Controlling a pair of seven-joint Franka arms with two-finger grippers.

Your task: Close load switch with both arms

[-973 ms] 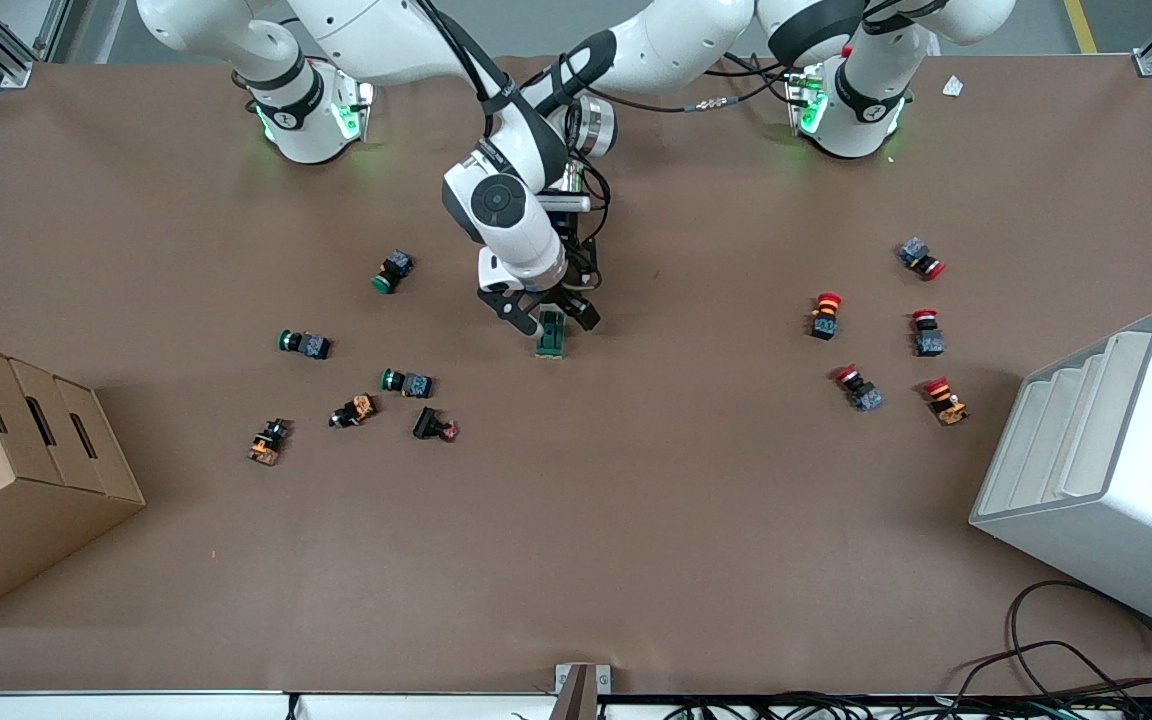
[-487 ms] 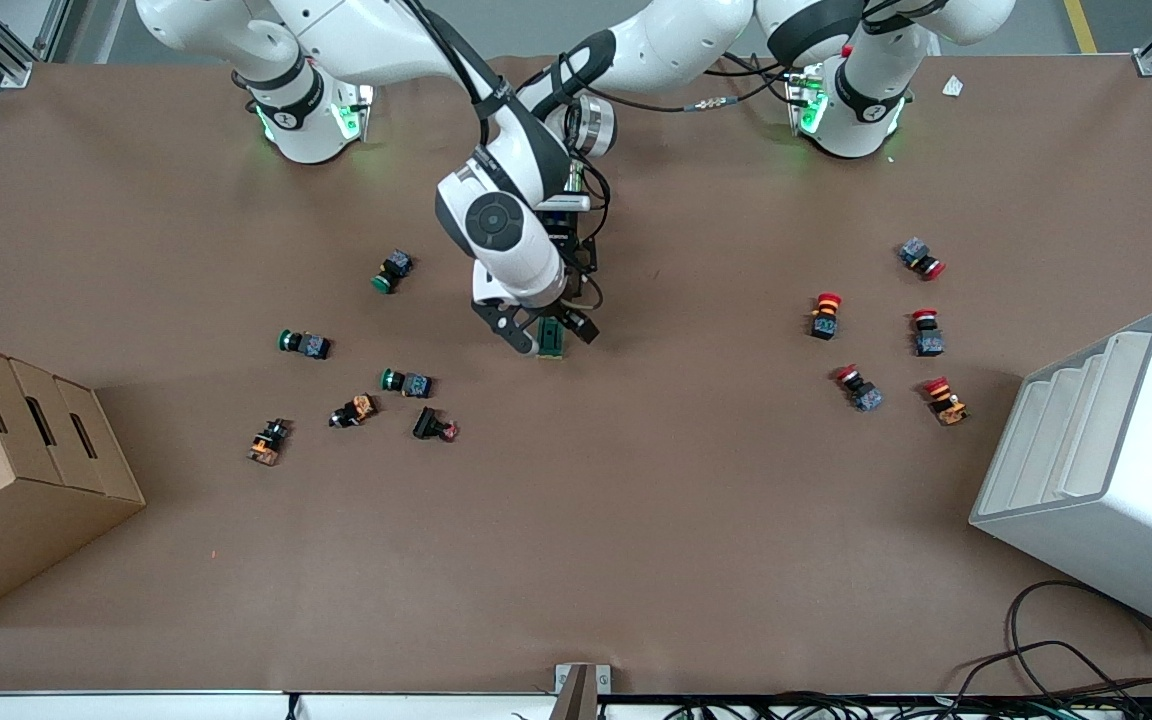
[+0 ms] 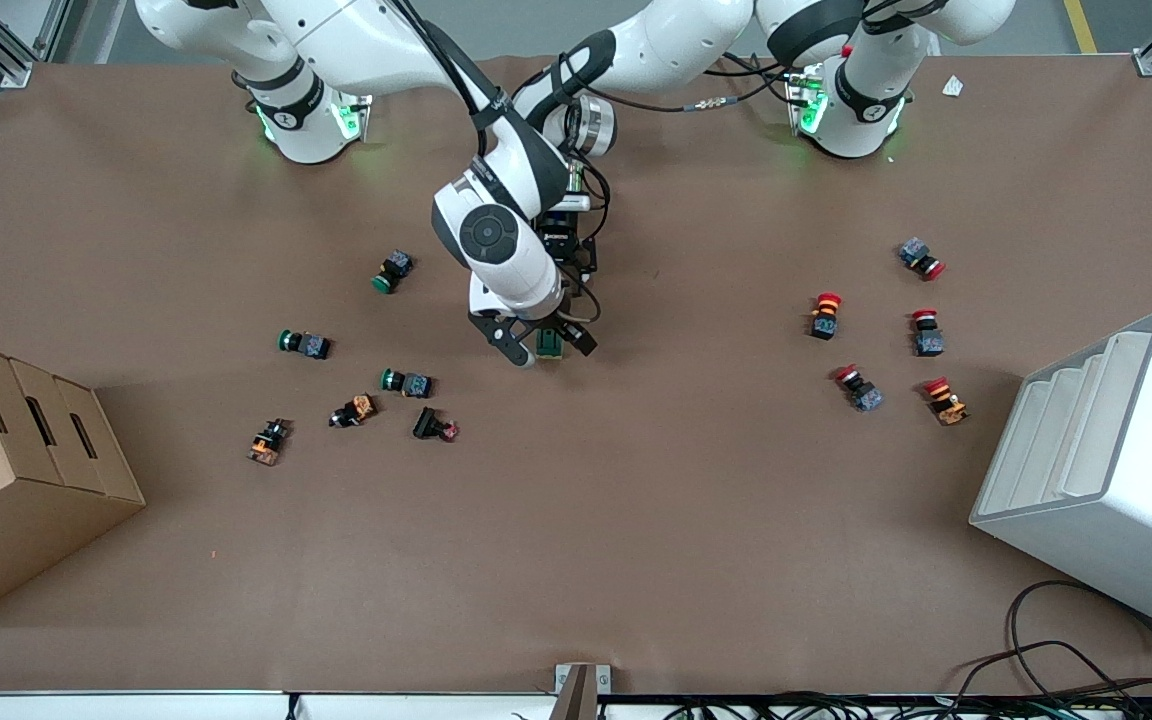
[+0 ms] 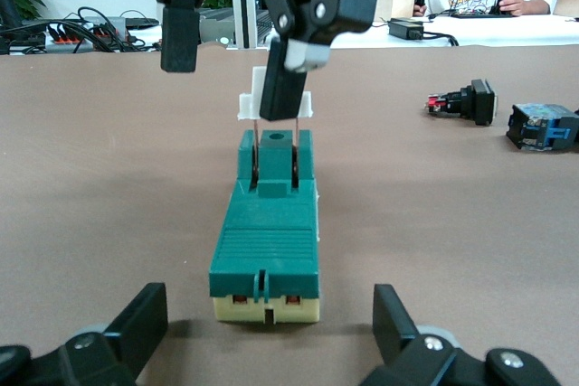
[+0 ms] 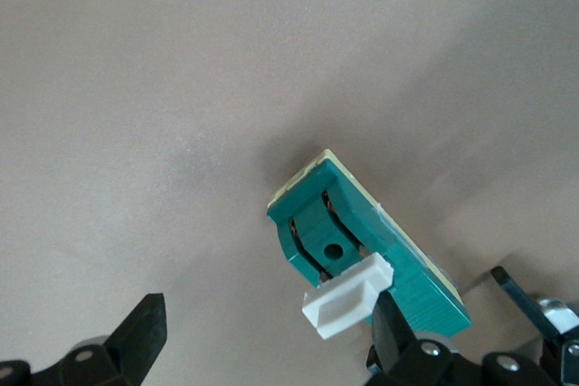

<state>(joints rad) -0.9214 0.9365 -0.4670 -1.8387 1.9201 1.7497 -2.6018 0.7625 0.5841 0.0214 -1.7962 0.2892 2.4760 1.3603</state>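
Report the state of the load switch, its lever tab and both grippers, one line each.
load switch: flat on the table, not yet closed.
white lever tab: raised above the body, one right gripper finger against it.
right gripper: open, over the switch.
left gripper: open, low at the table, fingers either side of the switch's end, not gripping.

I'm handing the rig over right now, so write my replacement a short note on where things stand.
Right gripper: open, over the load switch at mid-table, one finger against the white lever.
Left gripper: open, low on the table, fingers either side of the switch's end, not clamped.
Done: both arms at the switch.
Left: the lever stands raised; steady the body, push the lever down.
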